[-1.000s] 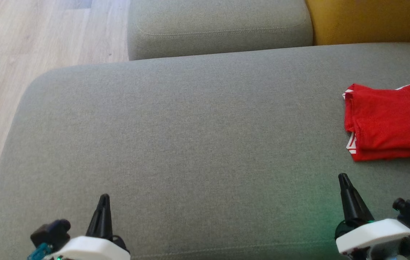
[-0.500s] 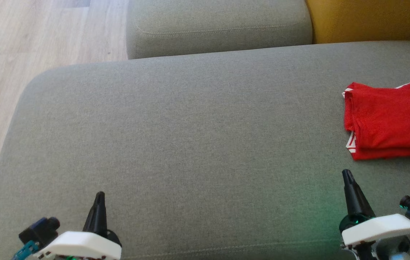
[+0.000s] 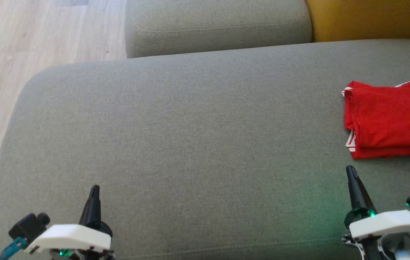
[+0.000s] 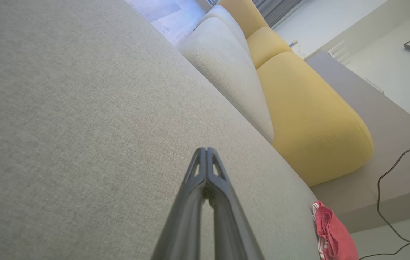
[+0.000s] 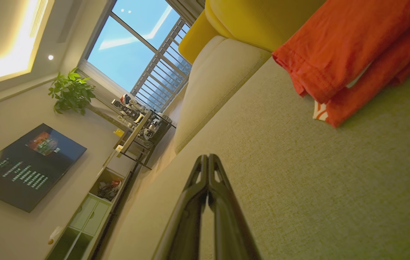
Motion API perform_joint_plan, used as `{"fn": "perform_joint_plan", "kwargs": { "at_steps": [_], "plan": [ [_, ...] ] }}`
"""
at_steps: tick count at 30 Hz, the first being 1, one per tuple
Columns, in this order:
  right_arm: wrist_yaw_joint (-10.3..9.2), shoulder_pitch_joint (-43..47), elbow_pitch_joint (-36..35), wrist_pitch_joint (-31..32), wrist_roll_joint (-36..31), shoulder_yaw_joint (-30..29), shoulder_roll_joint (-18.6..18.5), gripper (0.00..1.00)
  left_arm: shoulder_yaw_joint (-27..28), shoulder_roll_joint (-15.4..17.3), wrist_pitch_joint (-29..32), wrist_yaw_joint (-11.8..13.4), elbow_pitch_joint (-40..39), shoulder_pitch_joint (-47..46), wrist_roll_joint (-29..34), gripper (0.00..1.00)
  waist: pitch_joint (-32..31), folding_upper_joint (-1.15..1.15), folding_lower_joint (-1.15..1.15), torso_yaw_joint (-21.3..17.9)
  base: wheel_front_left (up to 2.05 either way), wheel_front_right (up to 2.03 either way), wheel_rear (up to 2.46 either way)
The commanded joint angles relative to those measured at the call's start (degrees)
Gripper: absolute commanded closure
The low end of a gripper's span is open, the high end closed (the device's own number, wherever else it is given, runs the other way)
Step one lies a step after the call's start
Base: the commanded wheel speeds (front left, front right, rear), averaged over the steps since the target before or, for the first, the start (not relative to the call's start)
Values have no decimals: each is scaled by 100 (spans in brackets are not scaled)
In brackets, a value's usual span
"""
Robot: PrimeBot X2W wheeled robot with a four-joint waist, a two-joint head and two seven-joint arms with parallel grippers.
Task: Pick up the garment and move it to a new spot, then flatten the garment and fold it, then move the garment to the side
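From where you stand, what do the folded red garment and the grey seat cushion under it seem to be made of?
Red garment: thin, soft knit cloth, matte, probably cotton jersey; it lies in limp layers, with a stitched hem and white trim.
Grey seat cushion: padded upholstery in coarse woven fabric, matte; a fine speckled weave shows, and its corners are rounded.

1x garment (image 3: 389,119), 2x grippers (image 3: 94,188) (image 3: 350,169).

Left gripper (image 3: 95,188) has drifted leftward, right gripper (image 3: 350,169) rightward, spreading apart.
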Motion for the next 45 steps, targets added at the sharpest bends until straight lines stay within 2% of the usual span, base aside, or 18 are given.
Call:
{"fn": "perform_joint_plan", "kwargs": {
  "at_steps": [1, 45],
  "plan": [
    [-1, -290, -173, 37, 150, 39, -71, 100, 160, 80, 30, -46, -138, -324, -147, 100, 2, 0, 0, -1, 0, 0, 0],
    [-2, -640, -55, 776, 3039, -105, -79, 100, 850, 56, 748, -564, 262, -921, -3101, 100, 92, 0, 0, -56, 0, 0, 0]
  ]
}}
